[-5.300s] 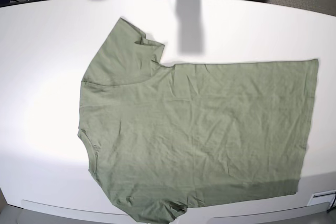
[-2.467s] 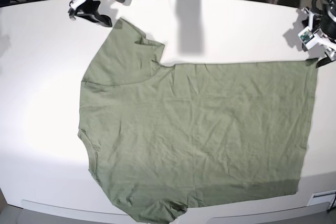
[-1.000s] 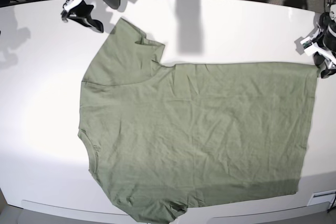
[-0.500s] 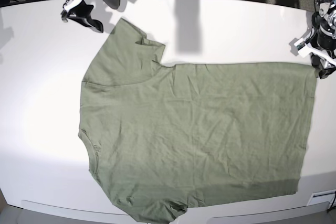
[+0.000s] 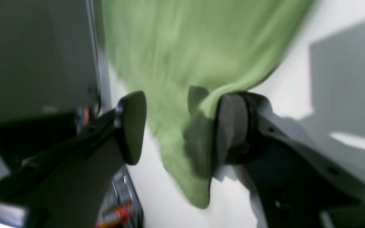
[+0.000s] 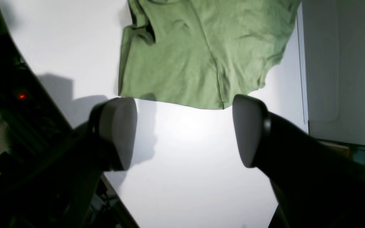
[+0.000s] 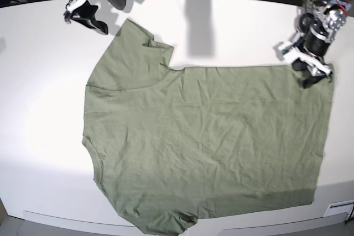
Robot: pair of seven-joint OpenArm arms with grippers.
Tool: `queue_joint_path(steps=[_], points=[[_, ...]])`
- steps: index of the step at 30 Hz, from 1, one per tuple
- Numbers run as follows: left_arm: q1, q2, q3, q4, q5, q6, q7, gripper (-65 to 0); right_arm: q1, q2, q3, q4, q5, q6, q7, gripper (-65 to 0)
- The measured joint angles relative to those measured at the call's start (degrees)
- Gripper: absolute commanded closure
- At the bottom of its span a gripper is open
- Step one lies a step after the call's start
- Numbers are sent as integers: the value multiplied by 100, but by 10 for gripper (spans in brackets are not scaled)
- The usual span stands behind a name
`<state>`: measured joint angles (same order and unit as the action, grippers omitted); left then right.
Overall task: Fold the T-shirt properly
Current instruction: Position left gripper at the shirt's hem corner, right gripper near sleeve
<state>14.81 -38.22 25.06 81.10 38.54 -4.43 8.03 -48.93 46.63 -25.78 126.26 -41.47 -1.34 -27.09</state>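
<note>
Green T-shirt (image 5: 182, 63) hem between left hand (image 5: 179, 126) pads — ungripped.

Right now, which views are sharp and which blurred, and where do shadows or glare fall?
Left wrist view: motion-blurred, the T-shirt smeared, the left claw soft. Right wrist view: sharp, with the right claw casting a shadow on the table. Base view: sharp, bright glare on the table's left, a dark shadow band at its top centre, and the near edge dim.
</note>
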Motion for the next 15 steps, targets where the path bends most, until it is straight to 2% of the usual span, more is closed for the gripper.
queue_joint_path(steps=[2,6,10,15], points=[[31,-190,87,122,-17,-68,-39,-349,-2,4,0,0,0,4,-4,-467],[26,-310,92,85,-72,-96,-160,-349,0,0,0,0,0,2,-9,-467],[24,-492,90,-90,-66,-79,-22,-349,0,4,0,0,0,2,-44,-467],[-20,-579,79,-435,-44,116,-20,-349,2,4,0,0,-2,4,-44,-467]])
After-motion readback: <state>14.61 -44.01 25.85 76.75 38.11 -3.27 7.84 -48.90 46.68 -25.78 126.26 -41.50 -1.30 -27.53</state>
